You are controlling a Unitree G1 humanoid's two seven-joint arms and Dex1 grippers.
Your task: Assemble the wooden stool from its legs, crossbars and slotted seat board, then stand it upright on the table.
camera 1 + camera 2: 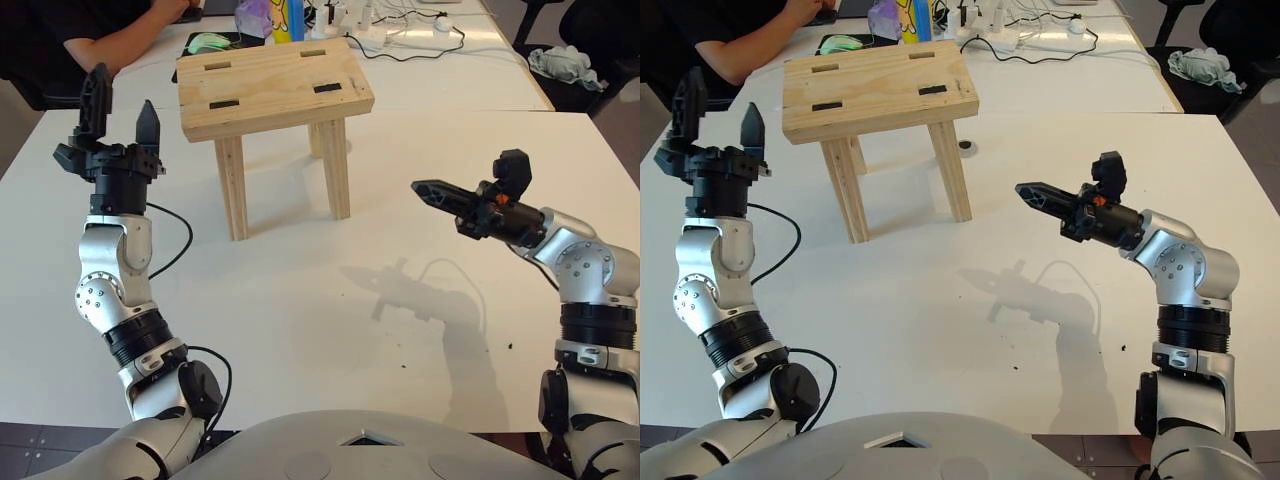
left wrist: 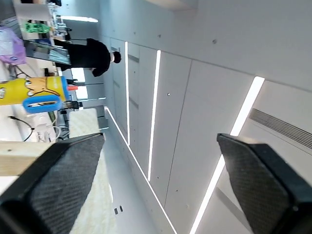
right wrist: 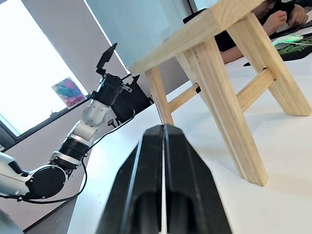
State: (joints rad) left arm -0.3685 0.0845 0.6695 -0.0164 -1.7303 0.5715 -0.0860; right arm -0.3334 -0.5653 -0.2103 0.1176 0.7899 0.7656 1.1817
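The stool stands upright on the table. The left claw, raised beside it, is spread wide. The right claw, pointing at it, is pressed together.

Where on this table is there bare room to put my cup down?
The widest bare patch of table lies in front of the stool, between the left gripper and right gripper. Behind the stool it is crowded with cables.
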